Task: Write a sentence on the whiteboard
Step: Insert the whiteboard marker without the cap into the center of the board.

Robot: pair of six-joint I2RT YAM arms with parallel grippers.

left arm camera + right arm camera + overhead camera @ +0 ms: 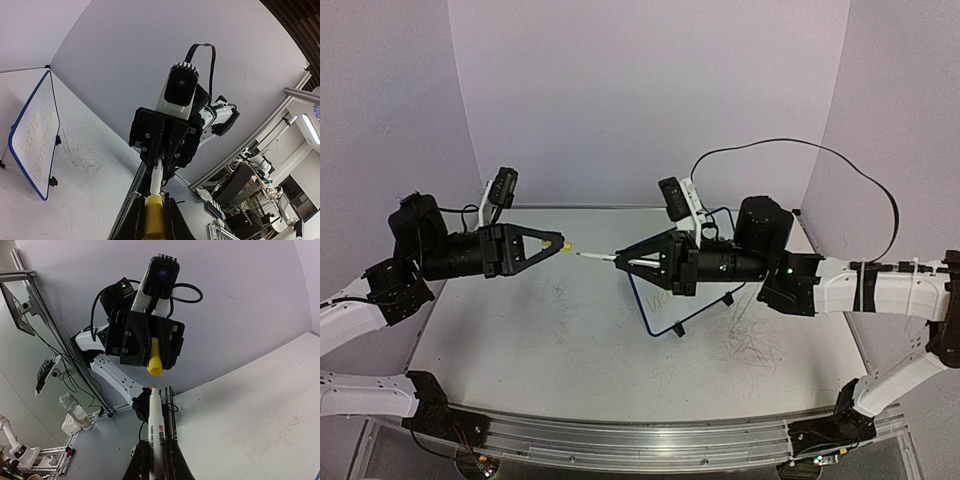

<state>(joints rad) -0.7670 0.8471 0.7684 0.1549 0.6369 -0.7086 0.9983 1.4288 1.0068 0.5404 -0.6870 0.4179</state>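
The whiteboard (665, 310) stands tilted on its black feet at mid-table, its top hidden behind my right arm. In the left wrist view the whiteboard (35, 135) carries the sentence (37, 137) in faint yellow-green, in two lines. My right gripper (625, 260) is shut on a white marker (600, 257) whose bare tip points left. My left gripper (552, 243) is shut on the yellow cap (561, 243), a short gap from that tip. In the right wrist view the marker (156, 430) rises from my gripper (157, 460) toward the cap (154, 360).
Old scribble marks (750, 340) stain the table right of the board. A black cable (840, 160) loops above the right arm. An aluminium rail (650, 440) runs along the near edge, and pale walls close in the back and sides.
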